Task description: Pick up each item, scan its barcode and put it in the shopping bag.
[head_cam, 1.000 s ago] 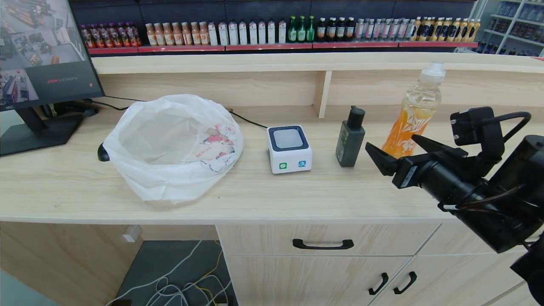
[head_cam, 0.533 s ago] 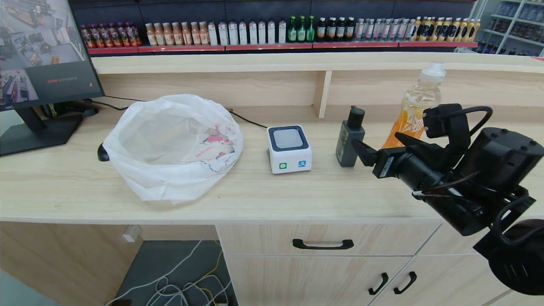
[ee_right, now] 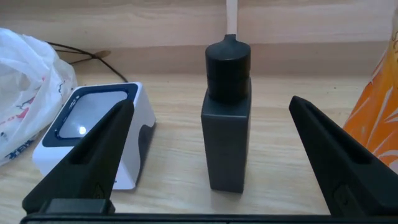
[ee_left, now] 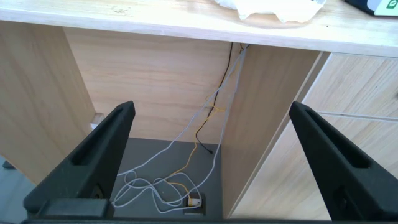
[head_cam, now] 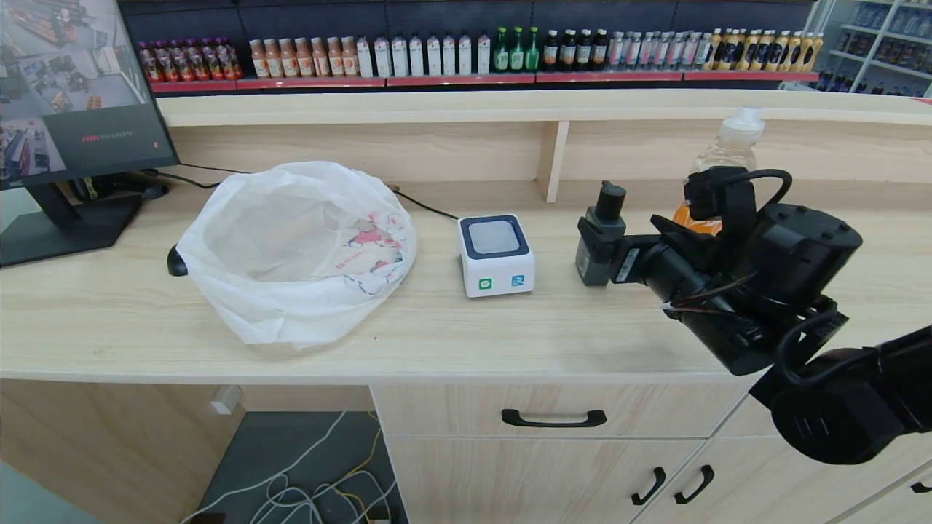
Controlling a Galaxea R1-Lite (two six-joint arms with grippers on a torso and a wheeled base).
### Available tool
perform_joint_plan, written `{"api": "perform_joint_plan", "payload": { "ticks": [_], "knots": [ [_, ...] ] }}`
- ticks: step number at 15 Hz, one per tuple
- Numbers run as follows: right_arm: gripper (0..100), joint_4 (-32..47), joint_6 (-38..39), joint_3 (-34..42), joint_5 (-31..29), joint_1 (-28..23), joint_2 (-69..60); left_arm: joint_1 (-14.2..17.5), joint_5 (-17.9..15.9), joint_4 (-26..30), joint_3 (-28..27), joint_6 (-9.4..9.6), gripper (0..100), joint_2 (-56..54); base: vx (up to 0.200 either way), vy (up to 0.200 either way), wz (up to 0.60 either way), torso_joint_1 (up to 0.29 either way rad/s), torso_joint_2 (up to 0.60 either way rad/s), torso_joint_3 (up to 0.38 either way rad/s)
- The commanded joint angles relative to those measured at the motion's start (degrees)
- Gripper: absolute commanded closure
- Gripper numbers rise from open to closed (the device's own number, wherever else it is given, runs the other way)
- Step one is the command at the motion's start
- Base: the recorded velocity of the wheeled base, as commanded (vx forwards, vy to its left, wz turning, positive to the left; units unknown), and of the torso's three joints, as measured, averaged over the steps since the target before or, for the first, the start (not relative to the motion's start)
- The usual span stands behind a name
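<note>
A dark grey bottle [head_cam: 598, 244] with a black cap stands upright on the wooden counter [head_cam: 437, 327], right of the white scanner [head_cam: 495, 255]. My right gripper [head_cam: 625, 230] is open at the bottle's height, one finger at each side of it; in the right wrist view the bottle [ee_right: 227, 140] stands in line with the gap of the gripper [ee_right: 211, 106], not touched. An orange drink bottle [head_cam: 721, 149] stands behind the right arm, its lower part hidden. The white shopping bag [head_cam: 298, 247] lies open on the left. My left gripper [ee_left: 211, 109] hangs open below the counter edge.
A monitor [head_cam: 73, 94] and a black mouse [head_cam: 176, 260] sit at the far left. A raised back ledge with a divider [head_cam: 553, 160] bounds the counter. Drawers [head_cam: 553, 418] lie below, and cables [ee_left: 186, 180] on the floor under the counter.
My right gripper has moved left and forward, from beside the orange drink bottle up to the dark grey bottle. It stays open. Nothing else has moved.
</note>
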Motion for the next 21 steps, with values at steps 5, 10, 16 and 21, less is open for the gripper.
{"api": "perform_joint_plan", "payload": {
  "ticks": [5, 10, 16, 21],
  "knots": [
    [0, -0.1, -0.2, -2.2, -3.2, -0.1, 3.0, 0.0, 0.0, 0.0, 0.0, -0.02, 0, 0.0, 0.0, 0.0, 0.0, 0.0, 0.0, 0.0],
    [0, -0.5, -0.1, -6.2, -5.2, -2.1, 6.2, 0.0, 0.0, 0.0, 0.0, -0.02, 0, 0.0, 0.0, 0.0, 0.0, 0.0, 0.0, 0.0],
    [0, -0.3, 0.2, -9.9, -5.0, -2.8, 9.9, 0.0, 0.0, 0.0, 0.0, -0.02, 0, 0.0, 0.0, 0.0, 0.0, 0.0, 0.0, 0.0],
    [0, -0.6, -0.1, -14.1, -6.6, -2.9, 13.5, 0.0, 0.0, 0.0, 0.0, -0.02, 0, 0.0, 0.0, 0.0, 0.0, 0.0, 0.0, 0.0]
  ]
}}
